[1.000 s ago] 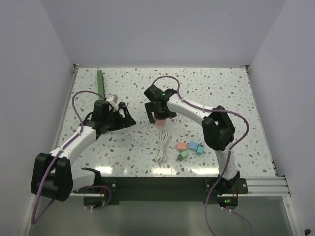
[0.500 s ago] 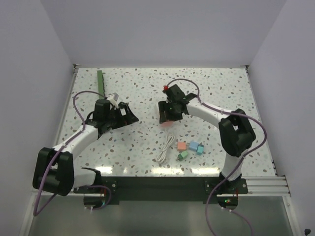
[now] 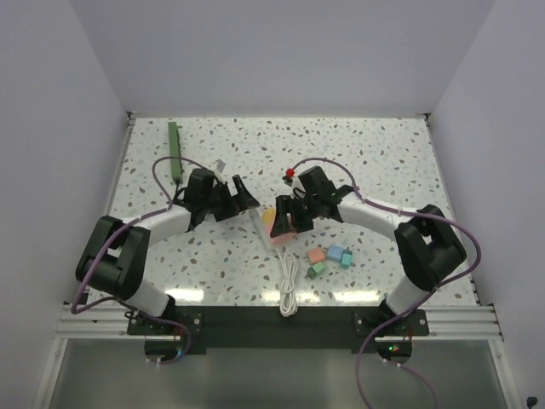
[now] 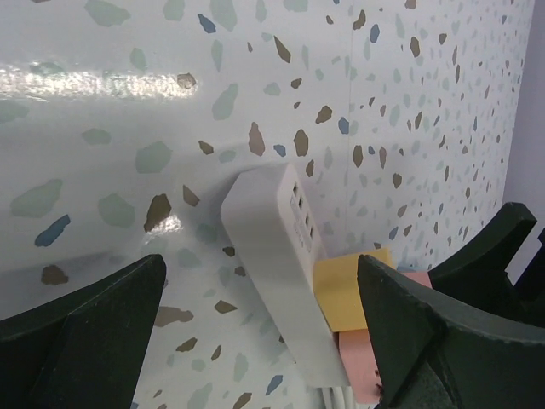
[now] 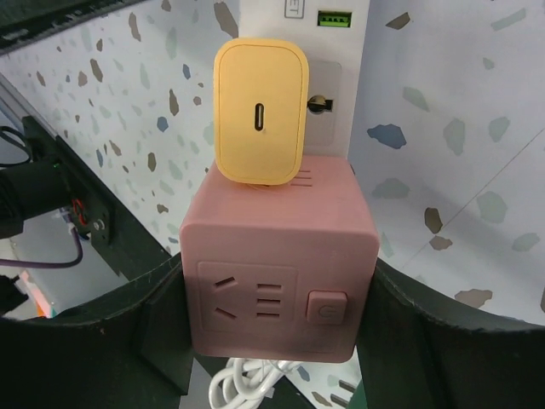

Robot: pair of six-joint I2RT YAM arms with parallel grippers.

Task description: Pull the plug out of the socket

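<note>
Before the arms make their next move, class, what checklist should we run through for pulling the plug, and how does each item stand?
1. Right hand gripping: ok, its fingers press both sides of the pink cube.
2. Left hand ready to grasp: ok, it is open, with the white strip just beyond its fingertips.
3. Yellow plug off: not ok, it sits on the white strip's face, just above the pink cube.
4. Plug's pins engaged: cannot tell, they are hidden.
5. Dark-green power strip near a hand: not ok, it lies at the table's far left, apart from both hands.
</note>
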